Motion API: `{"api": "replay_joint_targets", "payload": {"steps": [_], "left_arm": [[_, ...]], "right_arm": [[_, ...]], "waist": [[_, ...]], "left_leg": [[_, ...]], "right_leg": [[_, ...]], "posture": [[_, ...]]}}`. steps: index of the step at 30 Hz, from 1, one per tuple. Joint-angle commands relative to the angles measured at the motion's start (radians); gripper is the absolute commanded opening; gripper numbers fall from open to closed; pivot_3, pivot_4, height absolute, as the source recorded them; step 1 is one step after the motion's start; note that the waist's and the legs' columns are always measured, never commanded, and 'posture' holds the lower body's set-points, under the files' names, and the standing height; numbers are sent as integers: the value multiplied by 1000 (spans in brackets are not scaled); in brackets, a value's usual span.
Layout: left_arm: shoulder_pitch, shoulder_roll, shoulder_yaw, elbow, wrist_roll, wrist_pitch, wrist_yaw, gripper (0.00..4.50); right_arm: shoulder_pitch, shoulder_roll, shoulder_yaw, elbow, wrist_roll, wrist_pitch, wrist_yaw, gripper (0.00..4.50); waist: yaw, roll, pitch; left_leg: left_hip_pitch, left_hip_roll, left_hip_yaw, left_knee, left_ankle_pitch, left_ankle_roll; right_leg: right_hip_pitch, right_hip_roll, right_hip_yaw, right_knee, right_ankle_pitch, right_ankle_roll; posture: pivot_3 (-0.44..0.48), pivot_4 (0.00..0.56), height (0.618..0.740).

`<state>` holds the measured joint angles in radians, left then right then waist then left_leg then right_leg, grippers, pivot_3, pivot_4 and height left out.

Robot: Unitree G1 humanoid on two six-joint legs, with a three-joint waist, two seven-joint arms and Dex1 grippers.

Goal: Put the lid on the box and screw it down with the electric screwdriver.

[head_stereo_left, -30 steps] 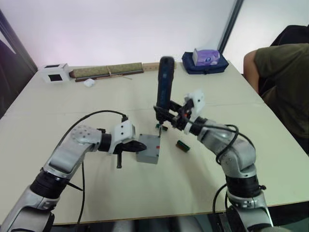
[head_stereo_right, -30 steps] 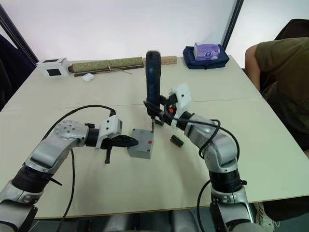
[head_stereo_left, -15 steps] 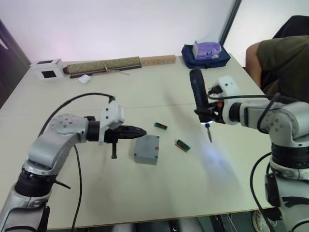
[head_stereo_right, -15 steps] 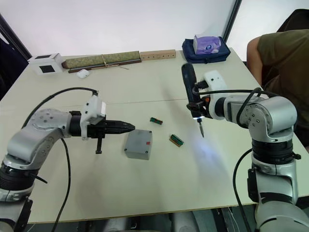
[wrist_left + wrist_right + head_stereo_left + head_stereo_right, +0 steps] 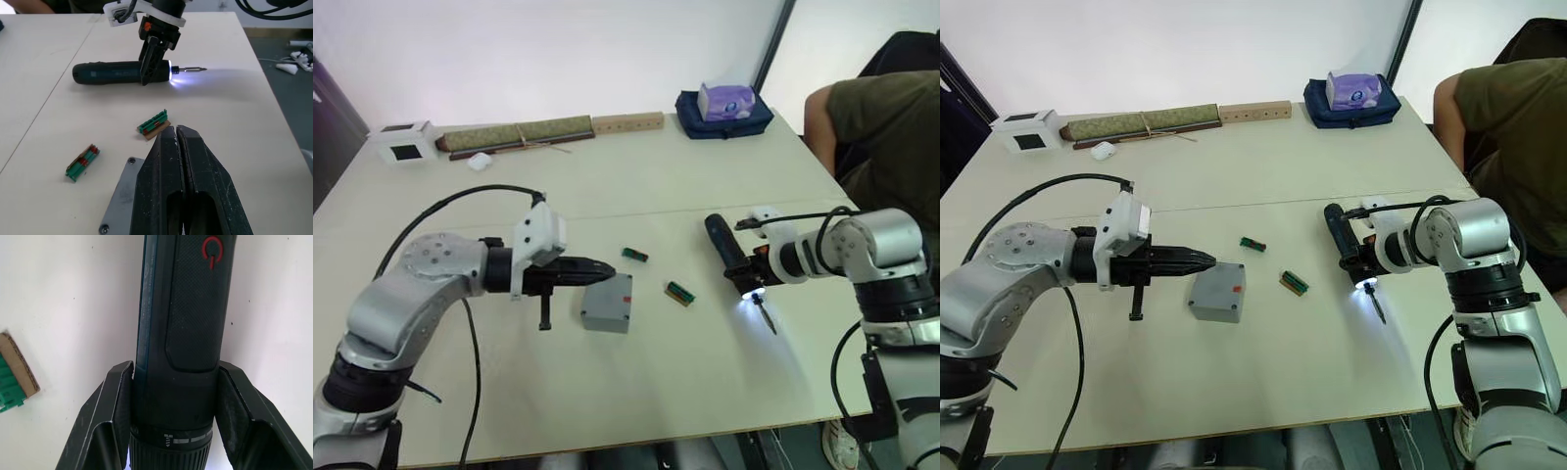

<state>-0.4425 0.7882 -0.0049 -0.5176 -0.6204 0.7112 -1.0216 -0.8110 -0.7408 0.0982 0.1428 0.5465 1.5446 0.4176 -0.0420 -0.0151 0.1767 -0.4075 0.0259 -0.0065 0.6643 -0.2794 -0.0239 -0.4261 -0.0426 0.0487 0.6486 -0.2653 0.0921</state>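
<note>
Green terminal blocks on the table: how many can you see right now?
2. One green terminal block lies just beyond the box. The other lies between the box and the electric screwdriver. More may be hidden under the arms.

Electric screwdriver (image 5: 732,262) now flat on table (image 5: 636,392).

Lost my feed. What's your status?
Left gripper shut, empty, at box. Right gripper around screwdriver, lying on table, light on. Lid on box. Two green parts between.
</note>
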Motion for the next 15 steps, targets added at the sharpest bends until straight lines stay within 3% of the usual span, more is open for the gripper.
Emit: {"api": "replay_joint_targets", "payload": {"steps": [1, 4, 10, 14, 15], "left_arm": [[9, 31, 35, -38, -13, 9, 15, 0], [13, 51, 33, -32, -15, 19, 18, 0], [25, 109, 36, 5, -4, 25, -4, 0], [66, 183, 112, 54, -12, 43, -22, 1030], [78, 199, 123, 67, -6, 35, -29, 1488]], "right_arm": [[2, -19, 3, 37, -46, -48, 16, 3392], [10, -65, 3, -11, -39, -78, 67, 4421], [35, -210, -18, -167, -12, -198, 224, 4464], [102, -315, -204, -348, 131, -352, 476, 4500], [136, -343, -218, -388, 138, -395, 524, 4500]], "waist": [[0, 0, 0], [4, -1, 0], [6, 1, 3], [0, 3, 8], [-1, 3, 10]], "left_leg": [[0, 0, 0, 0, 0, 0], [0, -1, 0, 1, 0, 0], [-1, -1, 1, 1, 0, 0], [-1, 0, 0, -1, 0, 0], [-1, 0, 0, -1, 0, 0]], "right_leg": [[0, 0, 0, 0, 0, 1], [1, -1, 0, 0, 1, 1], [-1, -1, 0, 0, 1, 1], [-2, 0, 0, 0, 1, 1], [-2, 0, 0, 0, 1, 1]], "posture": [[0, 150, 740], [0, 150, 740], [0, 150, 740], [0, 150, 740], [0, 150, 740]]}}
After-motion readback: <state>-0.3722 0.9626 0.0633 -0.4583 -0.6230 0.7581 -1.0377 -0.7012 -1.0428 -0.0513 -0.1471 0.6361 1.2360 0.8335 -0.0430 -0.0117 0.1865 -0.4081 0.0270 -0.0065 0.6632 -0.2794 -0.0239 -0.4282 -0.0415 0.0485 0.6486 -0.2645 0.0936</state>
